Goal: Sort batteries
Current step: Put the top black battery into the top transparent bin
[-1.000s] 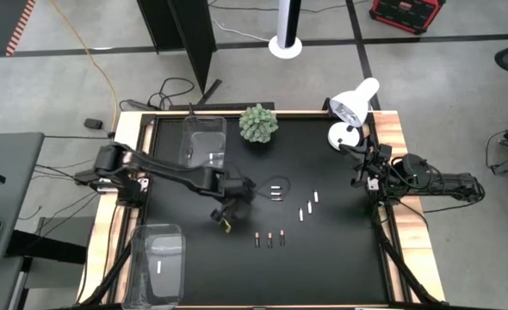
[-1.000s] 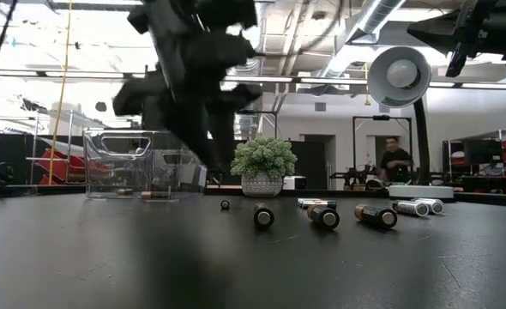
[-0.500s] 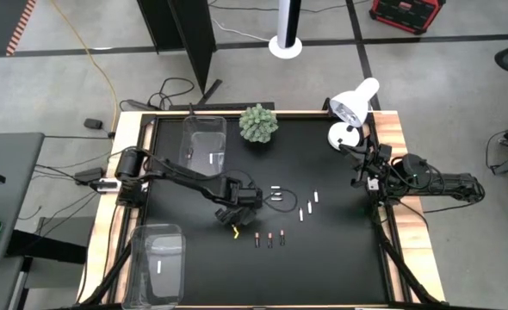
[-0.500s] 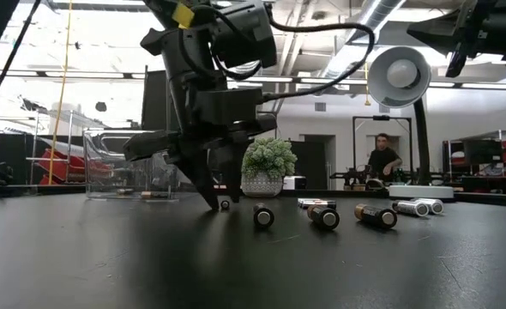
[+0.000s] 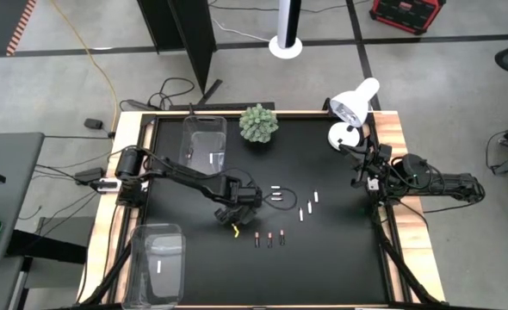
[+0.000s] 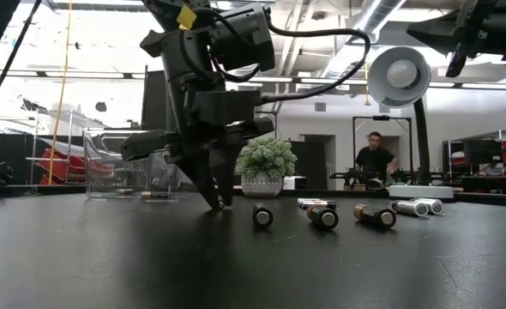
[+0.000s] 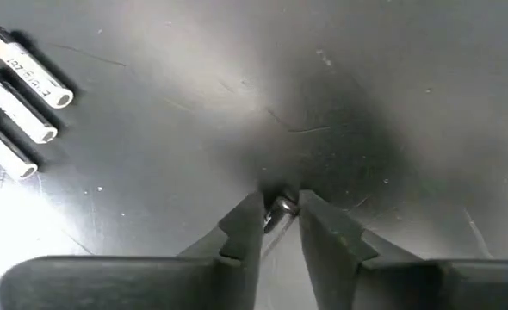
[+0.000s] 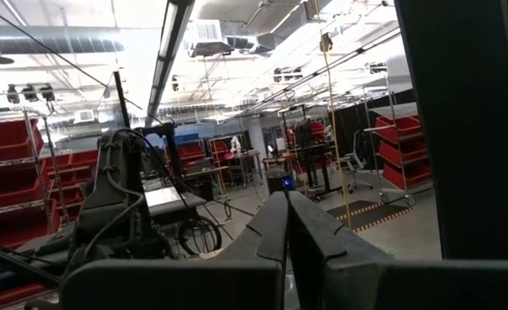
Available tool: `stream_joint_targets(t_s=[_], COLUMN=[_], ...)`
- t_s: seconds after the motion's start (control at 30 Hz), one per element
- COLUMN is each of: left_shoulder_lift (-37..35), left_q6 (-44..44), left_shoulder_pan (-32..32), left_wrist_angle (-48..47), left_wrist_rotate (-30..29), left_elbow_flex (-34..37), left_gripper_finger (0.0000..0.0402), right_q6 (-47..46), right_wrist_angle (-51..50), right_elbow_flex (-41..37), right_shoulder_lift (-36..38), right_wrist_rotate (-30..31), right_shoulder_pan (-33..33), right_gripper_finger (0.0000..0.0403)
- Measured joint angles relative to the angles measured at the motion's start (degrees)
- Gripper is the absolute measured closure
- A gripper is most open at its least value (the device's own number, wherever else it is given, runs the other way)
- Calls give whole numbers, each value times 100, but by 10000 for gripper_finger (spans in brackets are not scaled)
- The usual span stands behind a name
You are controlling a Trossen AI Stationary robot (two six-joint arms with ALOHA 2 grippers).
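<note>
My left gripper (image 5: 231, 222) stands on the black table near its middle, fingers pointing steeply down and shut on one small battery (image 7: 280, 207). Three dark batteries (image 5: 269, 240) lie in a row just to its right toward the near edge. Several white batteries (image 5: 276, 193) (image 5: 309, 207) lie farther right. A clear bin (image 5: 204, 142) at the far left holds a white battery, and so does a second clear bin (image 5: 159, 263) at the near left corner. My right gripper (image 5: 358, 172) waits shut at the table's right edge, lifted and touching nothing. My left gripper pinches the small battery (image 7: 281, 204) between its two fingertips (image 6: 218, 203). The fingers come from above, slanting down. The battery lies low at the table top between the tips; I cannot tell whether it still rests on the table.
A small potted plant (image 5: 259, 122) stands at the far edge and a white desk lamp (image 5: 353, 108) at the far right corner. A person (image 6: 374, 159) moves in the room beyond the table. Bare black table lies toward the near edge.
My left gripper has come down to the table top and a little toward the right and near edges, rolling slightly. Its fingers, spread on either side of the small battery half a second ago, have shut on it.
</note>
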State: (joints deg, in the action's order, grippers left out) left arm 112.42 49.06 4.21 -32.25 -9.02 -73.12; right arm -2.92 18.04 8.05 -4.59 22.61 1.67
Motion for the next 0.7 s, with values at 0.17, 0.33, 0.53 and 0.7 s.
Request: stream_joint_targets(t_s=[0.17, 0.33, 0.53, 0.7], left_shoulder_lift=[5, 7, 9, 25], left_q6=[-28, -111, -179, -292], left_shoulder_pan=[-22, -30, -33, -37], left_wrist_angle=[-33, -29, -15, -84], left_wrist_rotate=[-9, -62, -118, -91], left_elbow_flex=[0, 2, 4, -86], left_gripper_finger=[360, 373, 376, 377], right_q6=[-4, -7, -7, -7], right_wrist_angle=[1, 2, 2, 2], right_elbow_flex=[0, 0, 0, 0], right_shoulder_lift=[0, -1, -1, -1], right_wrist_rotate=[0, 0, 2, 0], right_shoulder_pan=[0, 0, 0, 0], right_gripper_finger=[372, 372, 372, 372])
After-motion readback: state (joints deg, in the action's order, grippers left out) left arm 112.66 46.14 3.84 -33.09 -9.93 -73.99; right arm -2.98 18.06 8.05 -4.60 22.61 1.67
